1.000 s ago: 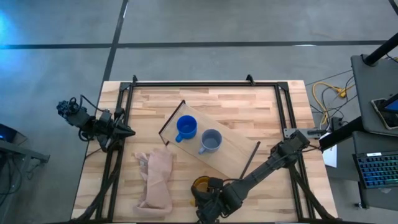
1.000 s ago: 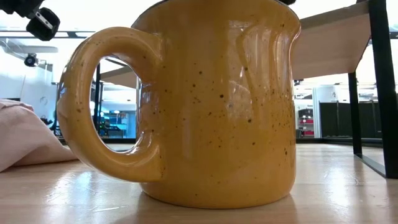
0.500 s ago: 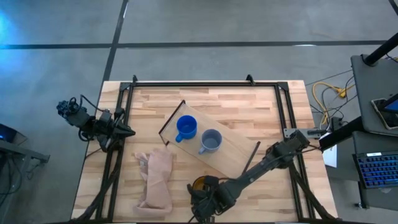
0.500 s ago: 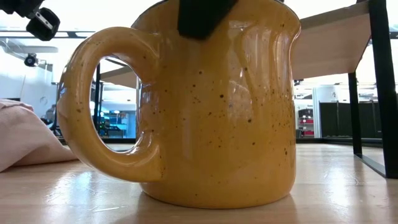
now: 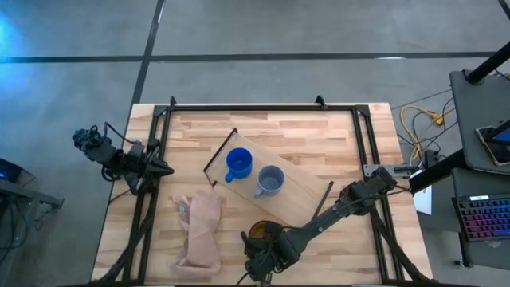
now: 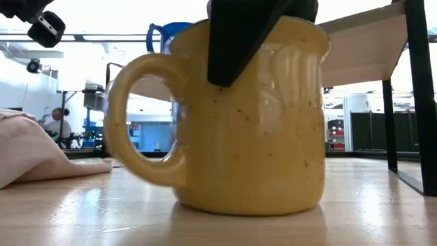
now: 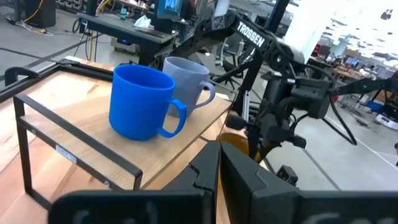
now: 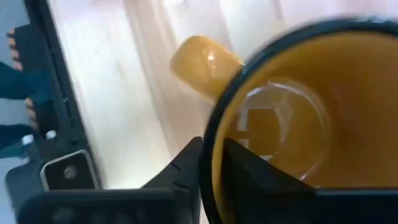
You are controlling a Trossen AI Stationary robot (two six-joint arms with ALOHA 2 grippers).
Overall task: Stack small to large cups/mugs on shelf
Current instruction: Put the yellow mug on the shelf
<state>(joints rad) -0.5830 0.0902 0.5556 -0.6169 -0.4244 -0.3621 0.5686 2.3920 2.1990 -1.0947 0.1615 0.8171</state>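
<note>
At the table's near edge, the right gripper point(image 5: 259, 257) pinched the rim of the speckled yellow-orange ceramic mug point(image 6: 235, 123), one finger point(image 6: 239, 34) outside its wall. Mug sat upright on the slatted wooden tabletop point(image 5: 319, 135), handle away from the light-wood shelf board point(image 5: 295, 187). Bright blue mug point(image 5: 238, 163) and grey-blue mug point(image 5: 270, 181) stood on that shelf, up-table from the grasp. Left gripper point(image 5: 163, 168) waited far off, fingers pressed together.

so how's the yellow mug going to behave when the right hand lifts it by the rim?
The yellow mug looks rigid, glazed ceramic, so probably heavy for its size and slick under the right hand, which straddles its rim. Its handle sticks out to one side, so it may hang tilted. On the table its wide flat base should resist tipping.
</note>
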